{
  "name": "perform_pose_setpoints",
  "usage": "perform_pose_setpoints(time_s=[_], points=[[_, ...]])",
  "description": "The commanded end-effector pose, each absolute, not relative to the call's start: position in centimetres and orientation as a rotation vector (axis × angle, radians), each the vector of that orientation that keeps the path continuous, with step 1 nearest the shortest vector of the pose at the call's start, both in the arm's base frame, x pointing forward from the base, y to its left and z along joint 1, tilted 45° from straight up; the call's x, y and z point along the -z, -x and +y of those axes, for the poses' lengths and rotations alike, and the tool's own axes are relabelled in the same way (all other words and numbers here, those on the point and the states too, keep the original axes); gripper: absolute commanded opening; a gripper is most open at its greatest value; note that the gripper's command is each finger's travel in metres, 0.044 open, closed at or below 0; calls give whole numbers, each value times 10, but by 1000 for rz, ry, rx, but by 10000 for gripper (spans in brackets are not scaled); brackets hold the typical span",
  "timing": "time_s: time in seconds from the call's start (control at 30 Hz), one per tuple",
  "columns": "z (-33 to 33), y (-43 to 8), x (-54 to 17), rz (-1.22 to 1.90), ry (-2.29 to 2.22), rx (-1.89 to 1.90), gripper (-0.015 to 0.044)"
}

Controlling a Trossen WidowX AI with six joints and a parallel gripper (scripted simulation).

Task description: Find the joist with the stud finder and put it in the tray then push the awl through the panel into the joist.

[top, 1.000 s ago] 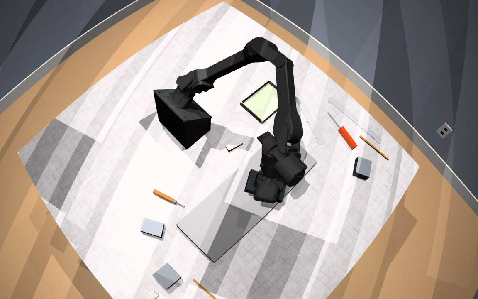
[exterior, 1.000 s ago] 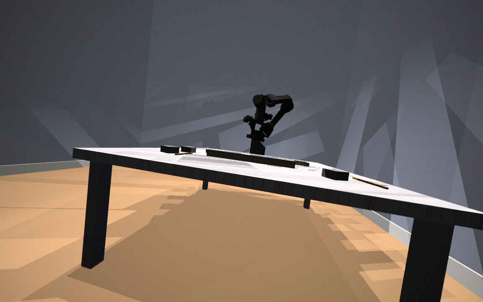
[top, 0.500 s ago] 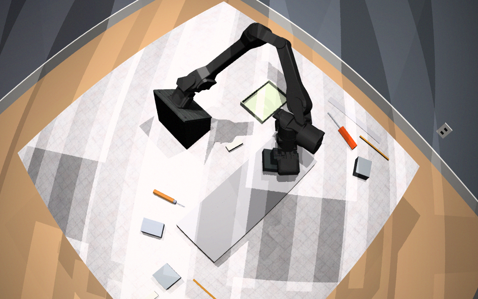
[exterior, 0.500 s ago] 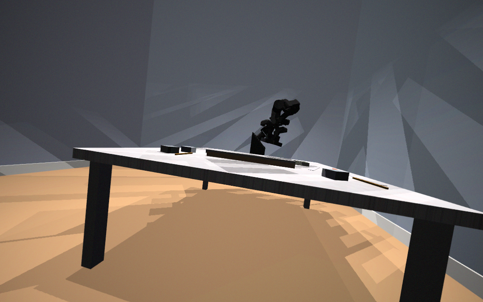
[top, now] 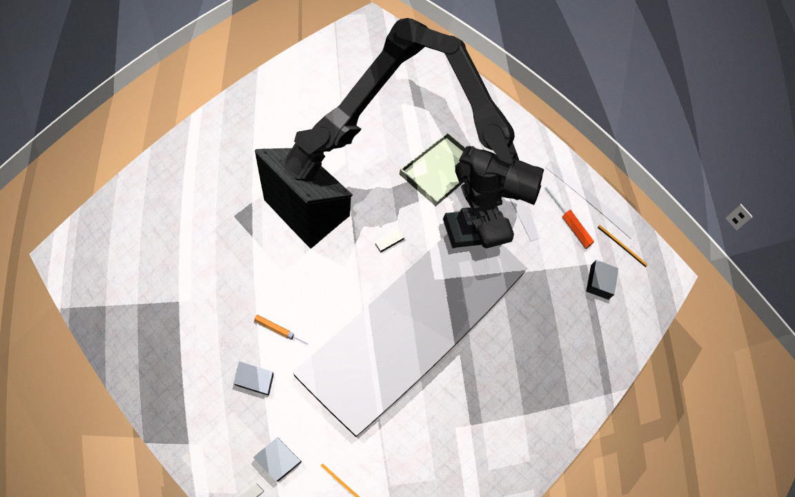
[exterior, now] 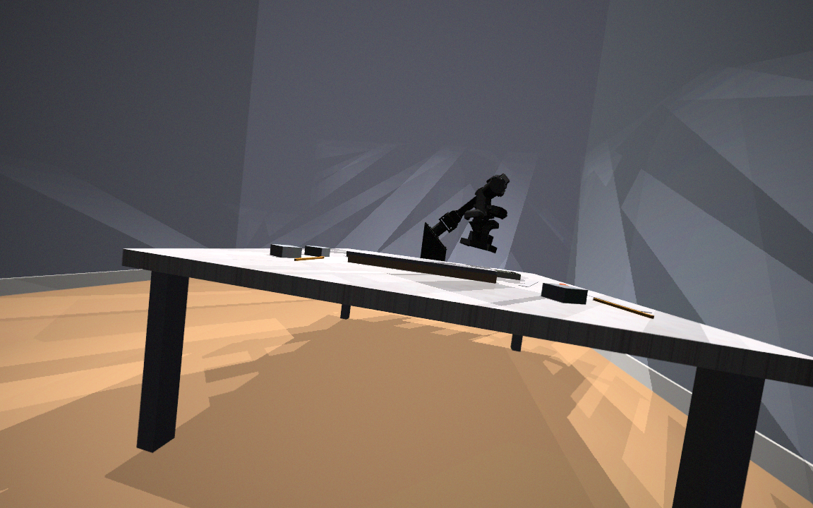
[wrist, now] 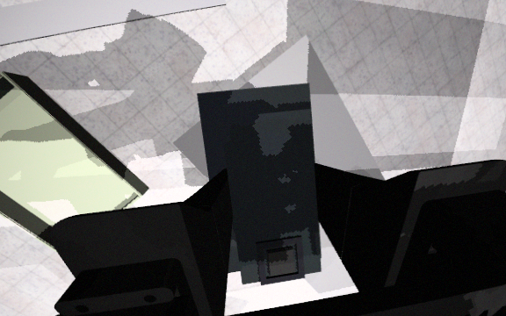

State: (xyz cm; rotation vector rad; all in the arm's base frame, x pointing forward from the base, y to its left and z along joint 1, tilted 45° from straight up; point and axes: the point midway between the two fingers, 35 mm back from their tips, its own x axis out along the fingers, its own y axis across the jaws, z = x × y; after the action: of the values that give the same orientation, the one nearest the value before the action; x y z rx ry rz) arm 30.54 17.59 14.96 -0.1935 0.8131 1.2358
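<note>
My gripper [top: 475, 223] [exterior: 479, 232] [wrist: 263, 170] is shut on the dark stud finder [top: 457, 230] [exterior: 478, 243] [wrist: 271, 145], holding it above the table. It is near the back end of the pale grey floor panel [top: 381, 352] [exterior: 422, 267] [wrist: 29, 22] in the top view. The pale green tray [top: 430, 172] [wrist: 73, 171] is beside the gripper, partly hidden by the arm in the top view. An orange-handled tool with a thin pointed shaft, which looks like the awl [top: 273, 326], lies left of the panel. No hole can be made out in the panel.
A red-handled tool [top: 577, 228], a pencil-like stick [top: 621, 246] [exterior: 623, 307] and a grey block [top: 603, 277] [exterior: 562, 293] lie right. Two more blocks [top: 253, 378] [top: 277, 458] and another stick [top: 339, 480] lie lower left. A small white block [top: 390, 241] lies near the tray.
</note>
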Motion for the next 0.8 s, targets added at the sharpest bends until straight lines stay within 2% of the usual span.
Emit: perform_pose_setpoints(time_s=[0.0, 0.77], points=[[190, -283, -166, 753, 229, -1283, 0], [234, -163, -214, 468, 386, -1546, 0]])
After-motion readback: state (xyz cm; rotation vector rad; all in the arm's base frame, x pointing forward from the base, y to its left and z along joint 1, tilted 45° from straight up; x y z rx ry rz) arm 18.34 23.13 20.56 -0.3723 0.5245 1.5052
